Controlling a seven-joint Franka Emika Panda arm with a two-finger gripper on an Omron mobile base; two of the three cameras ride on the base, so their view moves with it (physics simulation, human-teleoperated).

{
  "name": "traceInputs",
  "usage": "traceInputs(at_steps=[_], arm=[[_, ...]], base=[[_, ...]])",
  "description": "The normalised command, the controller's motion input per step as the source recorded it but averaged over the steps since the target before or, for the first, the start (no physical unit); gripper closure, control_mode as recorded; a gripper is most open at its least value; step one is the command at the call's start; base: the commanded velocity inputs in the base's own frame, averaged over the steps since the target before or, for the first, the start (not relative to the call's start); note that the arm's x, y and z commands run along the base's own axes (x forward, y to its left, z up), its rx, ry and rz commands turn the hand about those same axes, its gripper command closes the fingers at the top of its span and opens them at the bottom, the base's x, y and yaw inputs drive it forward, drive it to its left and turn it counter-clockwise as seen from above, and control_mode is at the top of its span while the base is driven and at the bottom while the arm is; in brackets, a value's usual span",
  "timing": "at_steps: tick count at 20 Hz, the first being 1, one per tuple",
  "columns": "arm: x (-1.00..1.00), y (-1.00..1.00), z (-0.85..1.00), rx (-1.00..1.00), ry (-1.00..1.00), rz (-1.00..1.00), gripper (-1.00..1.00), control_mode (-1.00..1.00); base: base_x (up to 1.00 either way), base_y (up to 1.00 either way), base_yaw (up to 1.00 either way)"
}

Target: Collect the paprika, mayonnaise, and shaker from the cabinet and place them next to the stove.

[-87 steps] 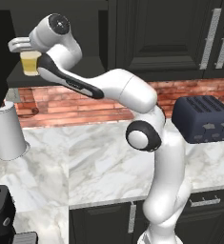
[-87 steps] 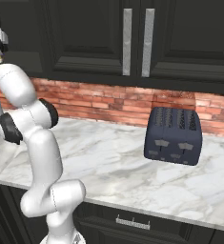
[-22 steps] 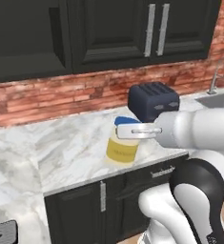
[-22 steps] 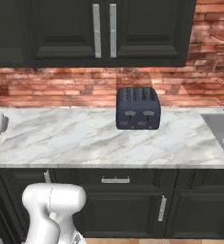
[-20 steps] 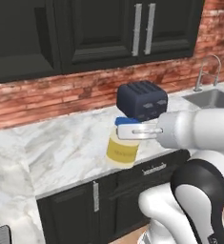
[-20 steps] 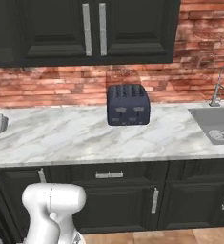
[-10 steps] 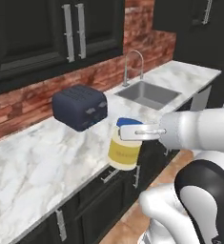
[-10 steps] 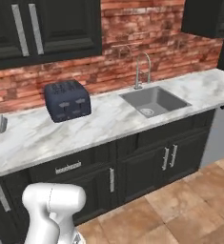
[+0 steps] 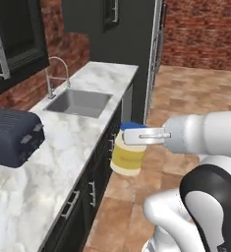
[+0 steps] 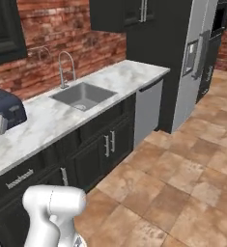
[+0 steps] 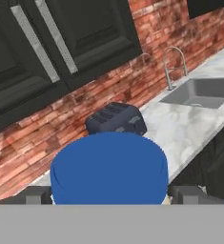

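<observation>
One jar held: the mayonnaise is hanging in the jaws, pale-yellow body below, blue lid up at the fingers.
Jaws: standing spread wide and closing on the jar's top, one finger on each side of the blue lid in the hand view; the grip is taking up nearly their whole spread.
Jar position: hanging in the air off the front edge of the surface, over the tiled floor, touching nothing but the jaws.
Jar attitude: sitting roughly upright, with a slight tilt.
Toaster: a dark blue toaster is sitting on the surface, well apart from the jaws on the brick-wall side; in the hand view it is showing just past the lid.
Sink: a steel sink with a curved faucet is lying farther along the surface, well apart from the jaws.
Wall cabinets: dark doors with silver bar handles are hanging above the brick, beyond the jaws.
</observation>
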Motion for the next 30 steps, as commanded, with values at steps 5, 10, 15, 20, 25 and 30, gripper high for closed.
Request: traceInputs(at_steps=[5, 10, 15, 20, 25, 30], arm=[[0.00, 0.00, 0.00, 0.00, 0.00, 0.00, 1.00, 1.00], [0.00, 0.00, 0.00, 0.00, 0.00, 0.00, 1.00, 1.00], [0.00, 0.00, 0.00, 0.00, 0.00, 0.00, 1.00, 1.00], [0.00, 0.00, 0.00, 0.00, 0.00, 0.00, 1.00, 1.00], [0.00, 0.00, 0.00, 0.00, 0.00, 0.00, 1.00, 1.00], [0.00, 0.00, 0.00, 0.00, 0.00, 0.00, 1.00, 1.00]], base=[[0.11, -0.41, -0.67], [0.16, -0.40, -0.66], [0.34, -0.26, -0.61], [0.60, -0.02, -0.54], [0.93, 0.18, -0.45], [1.00, 0.28, -0.41]])
